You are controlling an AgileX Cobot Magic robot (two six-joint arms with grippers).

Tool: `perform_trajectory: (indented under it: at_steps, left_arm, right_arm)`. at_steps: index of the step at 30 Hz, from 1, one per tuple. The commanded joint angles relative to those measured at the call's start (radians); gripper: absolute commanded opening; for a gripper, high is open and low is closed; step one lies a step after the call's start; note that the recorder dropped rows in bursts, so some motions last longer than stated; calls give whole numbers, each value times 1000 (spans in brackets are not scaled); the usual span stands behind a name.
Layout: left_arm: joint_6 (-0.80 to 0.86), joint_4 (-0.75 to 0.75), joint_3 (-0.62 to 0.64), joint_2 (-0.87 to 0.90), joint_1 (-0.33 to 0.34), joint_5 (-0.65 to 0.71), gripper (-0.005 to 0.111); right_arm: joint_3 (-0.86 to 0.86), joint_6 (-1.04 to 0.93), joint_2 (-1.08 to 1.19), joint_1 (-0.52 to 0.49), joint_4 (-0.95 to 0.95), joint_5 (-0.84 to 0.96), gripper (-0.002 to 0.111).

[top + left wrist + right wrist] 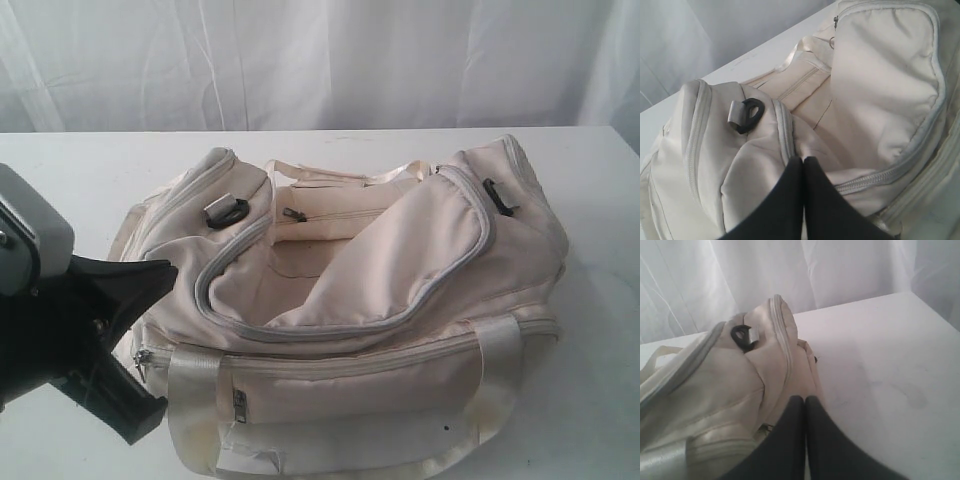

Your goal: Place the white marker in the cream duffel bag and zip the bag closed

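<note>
Left wrist view: my left fingers [790, 185], shut and empty, hover at the gaping zip [890, 172] of the cream duffel bag [880, 75] mid-tabletop [880, 355], right fingers [792, 425] shut beside its end, white marker unseen, so I'd judge zipping comes next, needing a grip on that zip.

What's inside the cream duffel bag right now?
The cream duffel bag is unzipped; only cream lining and a far-side zip pocket show. Its slumped top flap covers the rest, so any marker there is hidden.
</note>
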Motion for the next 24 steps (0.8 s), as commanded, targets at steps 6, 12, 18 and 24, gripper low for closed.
perform_trajectory:
  at_steps: [6, 12, 18, 24]
  left_arm:
    - [-5, -20, 5, -10, 1, 6, 4]
    - [-5, -20, 5, -10, 1, 6, 4]
    - [-5, -20, 5, -10, 1, 6, 4]
    - [-5, -20, 5, -10, 1, 6, 4]
  right_arm:
    - [56, 7, -95, -4, -98, -29, 0]
    - [56, 7, -137, -4, -114, -13, 0]
    - [56, 7, -151, -4, -111, -15, 0]
    - [56, 7, -151, -4, -111, -15, 0]
